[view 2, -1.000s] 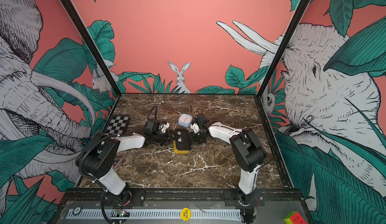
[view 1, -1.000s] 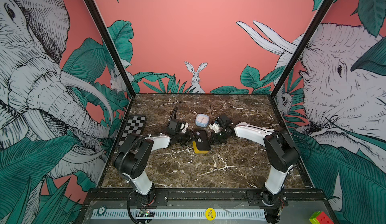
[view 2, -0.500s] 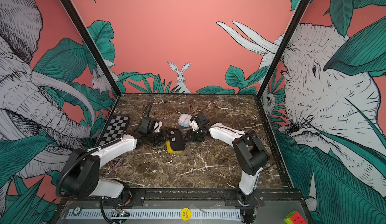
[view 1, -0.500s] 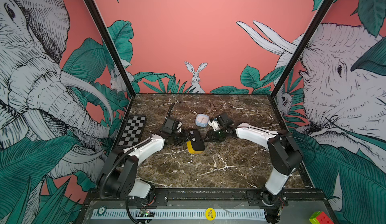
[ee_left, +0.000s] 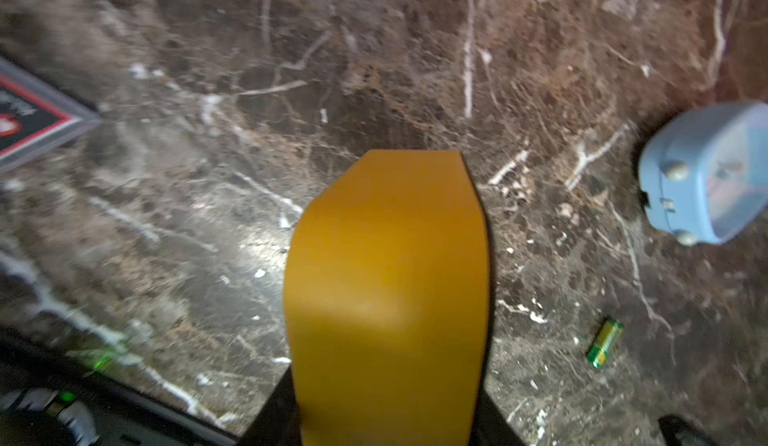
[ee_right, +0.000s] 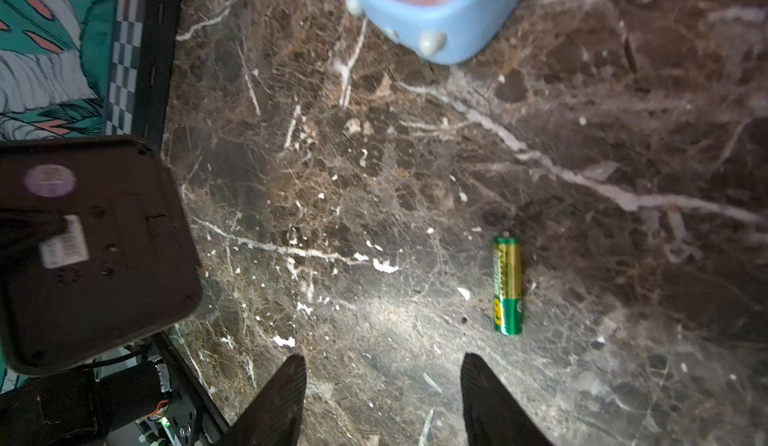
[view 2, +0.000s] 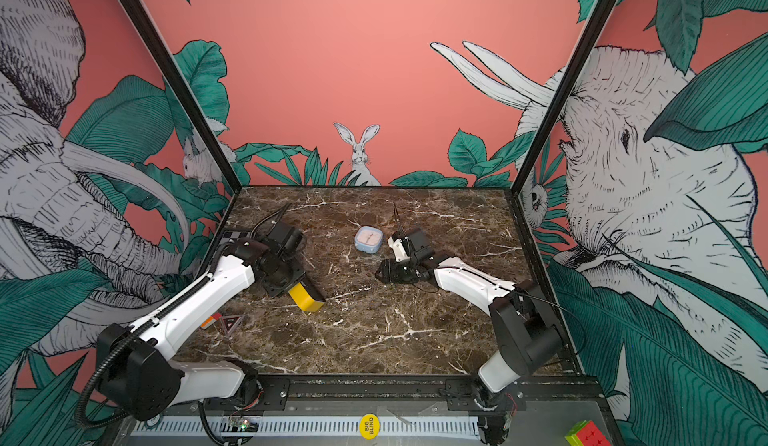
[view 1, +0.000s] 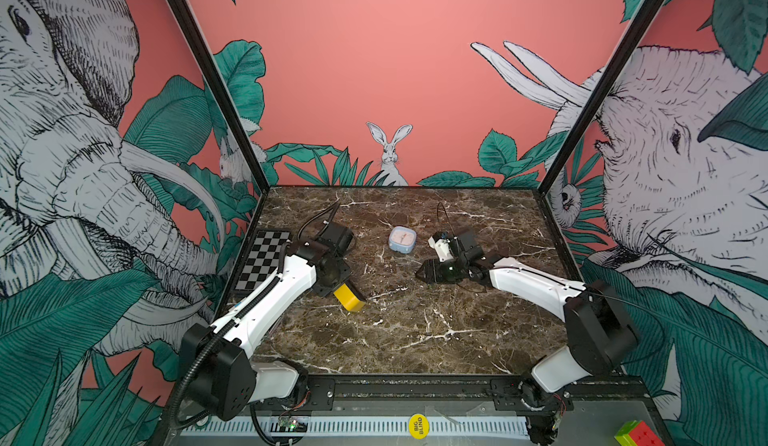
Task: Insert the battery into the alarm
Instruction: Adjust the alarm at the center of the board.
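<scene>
My left end effector (ee_left: 384, 406) grips the yellow box (view 1: 349, 298), tilted, low over the left half of the surface (view 1: 415, 340); I cannot tell whether it touches. My right end effector (ee_right: 382, 363) stands wide and holds nothing, near the middle. The battery (ee_right: 507, 285) lies flat just ahead of its fingers, touching neither. Farther back, the alarm clock (view 1: 402, 238) lies face up, apart from the battery.
</scene>
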Motion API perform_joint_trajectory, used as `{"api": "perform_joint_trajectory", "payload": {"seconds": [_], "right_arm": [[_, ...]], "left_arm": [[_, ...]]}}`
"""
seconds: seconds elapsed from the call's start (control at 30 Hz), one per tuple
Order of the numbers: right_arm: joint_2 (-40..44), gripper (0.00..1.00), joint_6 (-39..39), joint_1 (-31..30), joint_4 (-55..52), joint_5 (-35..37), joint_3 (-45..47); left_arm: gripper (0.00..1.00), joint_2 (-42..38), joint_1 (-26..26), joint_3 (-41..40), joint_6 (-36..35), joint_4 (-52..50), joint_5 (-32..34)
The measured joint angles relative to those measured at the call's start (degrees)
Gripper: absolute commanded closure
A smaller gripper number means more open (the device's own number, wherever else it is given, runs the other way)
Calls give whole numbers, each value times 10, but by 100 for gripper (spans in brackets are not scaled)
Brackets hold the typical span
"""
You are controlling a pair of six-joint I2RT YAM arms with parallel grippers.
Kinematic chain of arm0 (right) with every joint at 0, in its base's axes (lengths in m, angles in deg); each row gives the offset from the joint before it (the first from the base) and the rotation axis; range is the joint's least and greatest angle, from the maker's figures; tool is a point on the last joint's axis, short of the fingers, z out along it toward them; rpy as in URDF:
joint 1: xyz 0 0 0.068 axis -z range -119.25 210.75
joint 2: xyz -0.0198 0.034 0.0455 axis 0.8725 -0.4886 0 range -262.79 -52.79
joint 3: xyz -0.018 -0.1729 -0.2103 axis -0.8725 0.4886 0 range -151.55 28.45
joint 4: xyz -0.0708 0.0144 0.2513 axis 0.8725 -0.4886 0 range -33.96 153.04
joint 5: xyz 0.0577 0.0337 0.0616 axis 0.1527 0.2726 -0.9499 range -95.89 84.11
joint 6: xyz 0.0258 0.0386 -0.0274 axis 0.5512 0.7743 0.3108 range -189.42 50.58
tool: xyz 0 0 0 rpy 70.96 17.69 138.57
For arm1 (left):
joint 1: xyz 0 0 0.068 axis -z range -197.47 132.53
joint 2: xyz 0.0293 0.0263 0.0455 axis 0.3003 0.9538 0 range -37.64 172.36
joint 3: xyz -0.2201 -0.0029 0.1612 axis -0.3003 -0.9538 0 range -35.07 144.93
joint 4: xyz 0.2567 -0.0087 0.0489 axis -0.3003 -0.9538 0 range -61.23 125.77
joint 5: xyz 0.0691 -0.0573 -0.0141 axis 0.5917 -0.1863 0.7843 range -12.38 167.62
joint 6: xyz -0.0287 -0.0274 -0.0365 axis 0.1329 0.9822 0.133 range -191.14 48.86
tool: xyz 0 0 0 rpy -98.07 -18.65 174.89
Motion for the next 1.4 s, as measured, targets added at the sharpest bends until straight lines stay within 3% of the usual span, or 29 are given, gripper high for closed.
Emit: {"api": "perform_joint_trajectory", "payload": {"seconds": [0.2, 0.47, 0.97, 1.2, 1.4], "right_arm": [[0, 41, 1, 0, 4, -3, 3], [0, 41, 1, 0, -4, -6, 0], [-43, 40, -3, 0, -44, -18, -39], [-55, 40, -5, 0, -59, -21, -43], [-71, 40, -12, 0, -63, -28, -59]], "left_arm": [[95, 72, 12, 71, 102, -128, 60], [94, 204, 6, 151, 171, -210, 76], [85, 408, -83, 302, 122, -245, 23], [75, 428, -113, 330, 87, -252, 8], [59, 417, -127, 319, 75, -236, -9]]}}
